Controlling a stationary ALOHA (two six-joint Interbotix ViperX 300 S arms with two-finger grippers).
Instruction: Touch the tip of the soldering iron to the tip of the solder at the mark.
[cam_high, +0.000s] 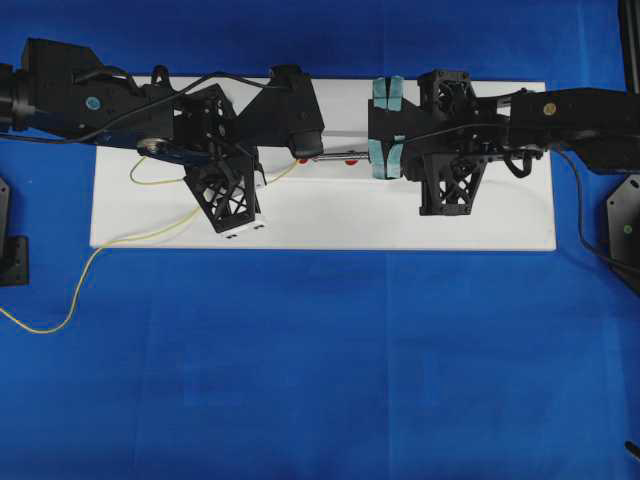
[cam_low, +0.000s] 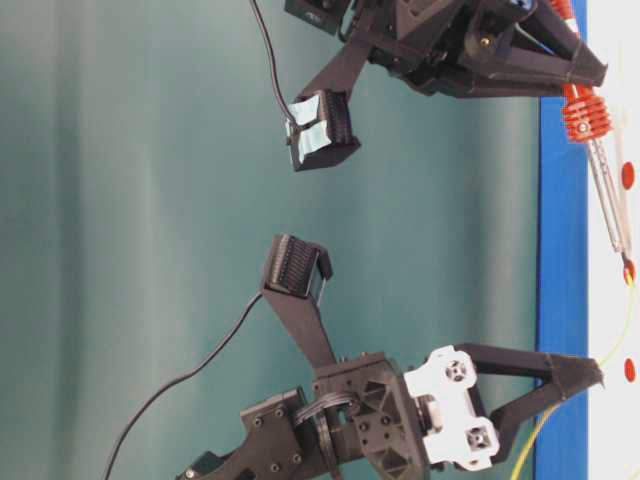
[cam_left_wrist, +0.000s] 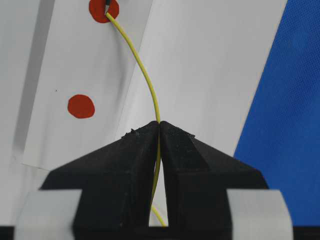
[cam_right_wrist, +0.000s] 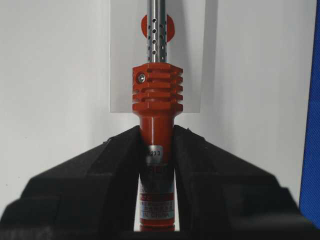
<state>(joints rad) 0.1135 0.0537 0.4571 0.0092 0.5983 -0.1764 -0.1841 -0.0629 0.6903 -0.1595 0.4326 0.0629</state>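
My left gripper (cam_left_wrist: 159, 123) is shut on the thin yellow solder (cam_left_wrist: 145, 75). The wire curves up to a red mark (cam_left_wrist: 100, 12), where its tip meets a small dark point at the mark's top edge. My right gripper (cam_right_wrist: 156, 131) is shut on the orange-red handle of the soldering iron (cam_right_wrist: 156, 95), whose perforated silver shaft runs forward over a red dot (cam_right_wrist: 169, 27). From table level, the soldering iron's shaft (cam_low: 610, 205) ends at a mark (cam_low: 628, 268), and the solder (cam_low: 622, 325) rises to that same spot.
A white board (cam_high: 320, 225) lies on the blue cloth (cam_high: 320, 380). A second red mark (cam_left_wrist: 81, 106) sits nearer my left gripper. The solder's loose tail (cam_high: 70, 300) trails off the board to the left. Black cables hang from both arms.
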